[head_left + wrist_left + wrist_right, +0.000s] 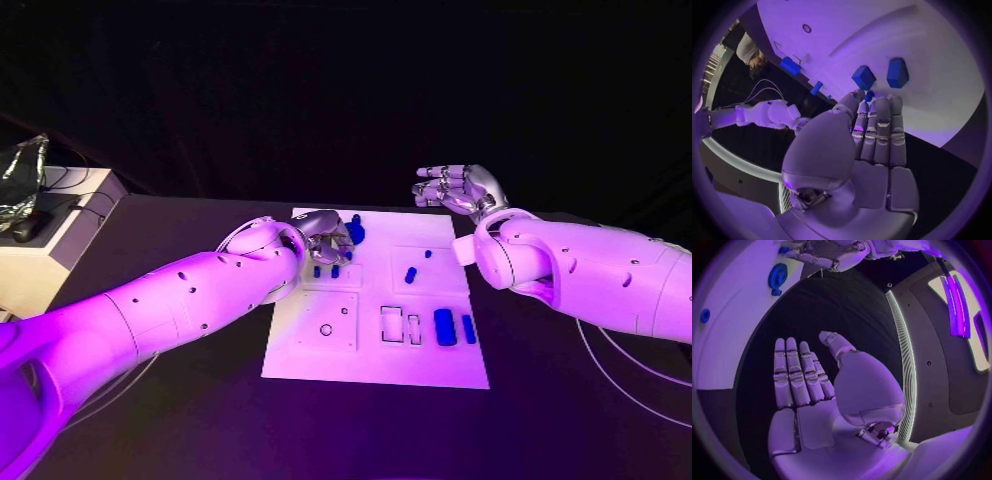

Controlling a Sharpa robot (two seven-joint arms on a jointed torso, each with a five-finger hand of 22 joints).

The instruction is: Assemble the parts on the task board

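My left hand (326, 243) reaches over the far left of the white board (378, 372), fingers straight and holding nothing, to get at the small blue pieces (326, 271) just beneath, while my right hand (459, 190) waits empty, flat-fingered, beyond the board's far right corner.

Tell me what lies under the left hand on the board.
The left hand hovers over the task board's far left corner. Two small blue parts show just below it and a larger blue part beside it; anything directly beneath is covered.

A dark lab: black table (173, 420), cabled equipment box (43, 250)
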